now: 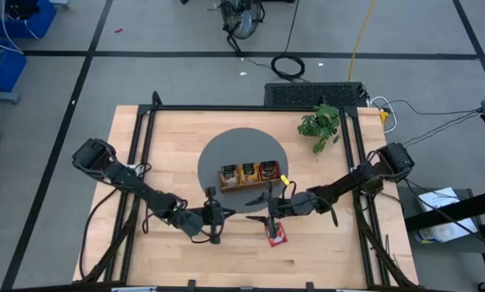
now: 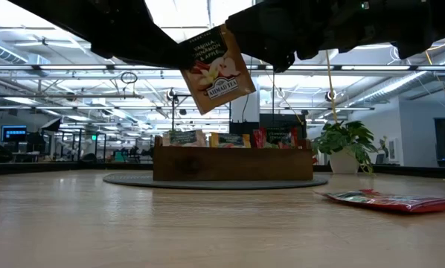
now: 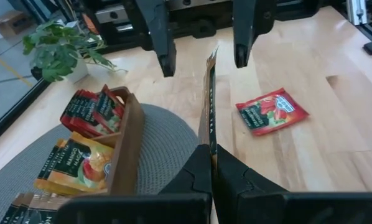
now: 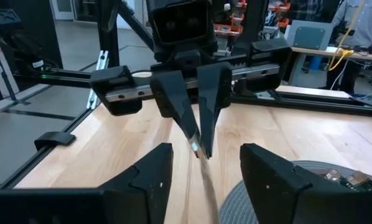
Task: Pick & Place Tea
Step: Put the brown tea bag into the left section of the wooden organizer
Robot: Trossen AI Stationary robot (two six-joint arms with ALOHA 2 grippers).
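My left gripper (image 3: 212, 149) is shut on an orange-brown tea sachet (image 2: 215, 71), which is raised above the table in front of the tray. My right gripper (image 4: 201, 180) faces it and is open. One of its fingers (image 3: 164, 56) stands on each side of the sachet's far end without touching. A red sachet (image 1: 276, 234) lies flat on the wood near the right gripper (image 1: 259, 216). The brown wooden tray (image 1: 249, 173) rests on a grey round mat and holds light brown, orange-yellow (image 3: 77, 165) and red (image 3: 89, 109) sachets standing in its three compartments. My left gripper pinches the orange-brown sachet between its two fingers at one edge (image 3: 209, 140), coming level from the table's left. The sachet stands edge-on and sticks out past the fingertips toward the right gripper. It is lifted clear of the table and tilted in the low view.
A potted green plant (image 1: 322, 126) stands at the table's far right, behind the tray. The grey mat (image 1: 218, 150) spreads around the tray. A small yellow piece (image 1: 285, 180) shows by the tray's right end. Bare wood lies toward the near edge, and black frame rails run along both sides.
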